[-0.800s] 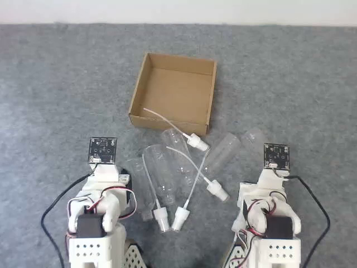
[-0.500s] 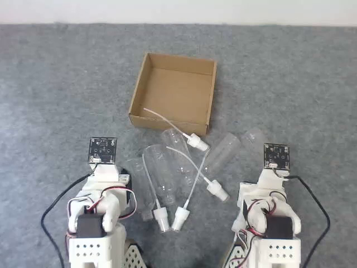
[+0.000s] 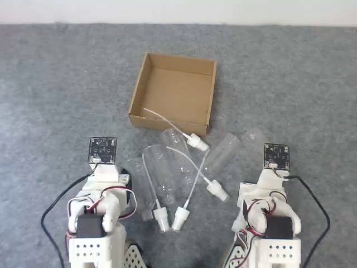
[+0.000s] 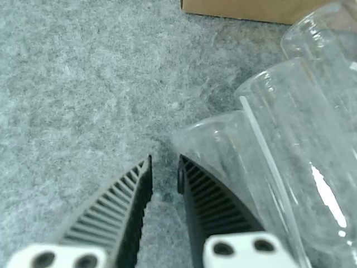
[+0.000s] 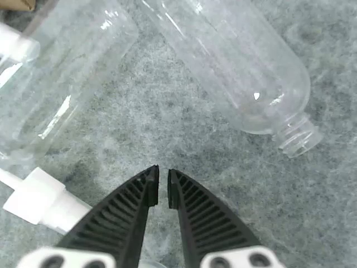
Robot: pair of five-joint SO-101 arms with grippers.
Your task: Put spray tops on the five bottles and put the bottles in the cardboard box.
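Note:
Several clear bottles lie capless on the grey carpet between my arms, among them one (image 3: pixel 163 172) in the middle and one (image 3: pixel 223 151) to the right. Several white spray tops with long tubes lie over them, such as one (image 3: pixel 198 143) near the box and two (image 3: pixel 161 219) by the arm bases. The open cardboard box (image 3: pixel 139 92) stands beyond them. My left gripper (image 4: pixel 164 162) is partly open and empty, just beside a bottle's base (image 4: pixel 223 145). My right gripper (image 5: pixel 163 170) is shut, between a spray top (image 5: pixel 39 201) and an open-necked bottle (image 5: pixel 240 61).
Both arm bases (image 3: pixel 95 229) sit at the near edge of the carpet. Bare carpet stretches to the left (image 3: pixel 50 111) and right (image 3: pixel 295 95) of the box. A corner of the box (image 4: pixel 251 8) shows past the left gripper.

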